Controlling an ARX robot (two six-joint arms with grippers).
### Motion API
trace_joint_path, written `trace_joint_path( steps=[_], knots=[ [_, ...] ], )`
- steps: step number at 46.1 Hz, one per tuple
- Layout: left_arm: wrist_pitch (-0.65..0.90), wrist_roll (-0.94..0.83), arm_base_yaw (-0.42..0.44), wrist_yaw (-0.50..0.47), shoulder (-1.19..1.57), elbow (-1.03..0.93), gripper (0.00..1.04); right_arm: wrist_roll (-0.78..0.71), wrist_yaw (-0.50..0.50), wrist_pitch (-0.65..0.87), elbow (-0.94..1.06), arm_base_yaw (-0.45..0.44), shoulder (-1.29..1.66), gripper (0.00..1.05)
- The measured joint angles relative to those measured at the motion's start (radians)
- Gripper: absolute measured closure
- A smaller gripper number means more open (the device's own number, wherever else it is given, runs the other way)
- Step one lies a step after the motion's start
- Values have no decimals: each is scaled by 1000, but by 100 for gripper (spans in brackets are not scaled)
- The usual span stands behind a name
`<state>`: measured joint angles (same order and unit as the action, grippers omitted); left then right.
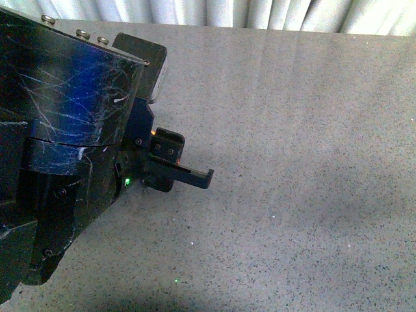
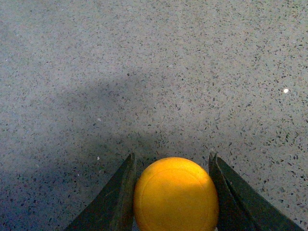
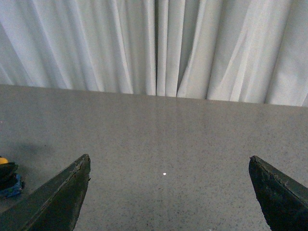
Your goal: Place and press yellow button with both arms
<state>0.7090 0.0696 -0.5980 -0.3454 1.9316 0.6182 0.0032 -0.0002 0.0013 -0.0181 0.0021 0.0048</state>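
Observation:
In the left wrist view the yellow button's (image 2: 175,195) domed orange-yellow cap sits between the two dark fingers of my left gripper (image 2: 172,157), which is partly open around it above the grey speckled table (image 2: 154,72). In the front view my bulky black left arm (image 1: 71,130) fills the left side, a green light on it. Its gripper (image 1: 185,170) points right, low over the table, and the button is hidden there. My right gripper (image 3: 168,159) is open wide and empty over bare table. At the edge of the right wrist view shows a yellow cap on a black body with a blue base (image 3: 6,175).
White curtains (image 3: 159,43) hang behind the table's far edge (image 1: 292,29). The grey speckled tabletop (image 1: 299,182) spreads right of the left arm. My right arm is out of the front view.

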Motion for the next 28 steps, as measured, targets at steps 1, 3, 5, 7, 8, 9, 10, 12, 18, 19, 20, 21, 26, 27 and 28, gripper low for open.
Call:
trace_joint_path(
  steps=[1,3,5,7,8,9,10,12,18,19,20,21,26,27,28],
  knots=[
    [1,0,-1,-1,0,0,70,0,0,0,0,0,0,9],
    [5,3,-3,-1,2,0,70,0,0,0,0,0,0,9],
    [8,8,-4,-1,2,-2,67,0,0,0,0,0,0,9],
    [11,10,-5,2,2,-6,59,0,0,0,0,0,0,9],
    [13,12,-6,4,2,-11,54,0,0,0,0,0,0,9],
    [13,14,-6,5,2,-16,50,0,0,0,0,0,0,9],
    [13,15,-6,5,2,-20,47,0,0,0,0,0,0,9],
    [13,20,-6,8,-4,-31,38,0,0,0,0,0,0,9],
    [10,31,2,17,-71,-48,15,0,0,0,0,0,0,9],
    [8,33,5,19,-87,-51,11,0,0,0,0,0,0,9],
    [6,33,8,22,-103,-53,8,0,0,0,0,0,0,9],
    [1,35,16,29,-131,-59,8,0,0,0,0,0,0,9],
    [-43,76,61,81,-261,-93,9,0,0,0,0,0,0,9],
    [-56,86,80,98,-303,-104,9,0,0,0,0,0,0,9],
    [-66,93,94,114,-332,-111,9,0,0,0,0,0,0,9]
  ],
)
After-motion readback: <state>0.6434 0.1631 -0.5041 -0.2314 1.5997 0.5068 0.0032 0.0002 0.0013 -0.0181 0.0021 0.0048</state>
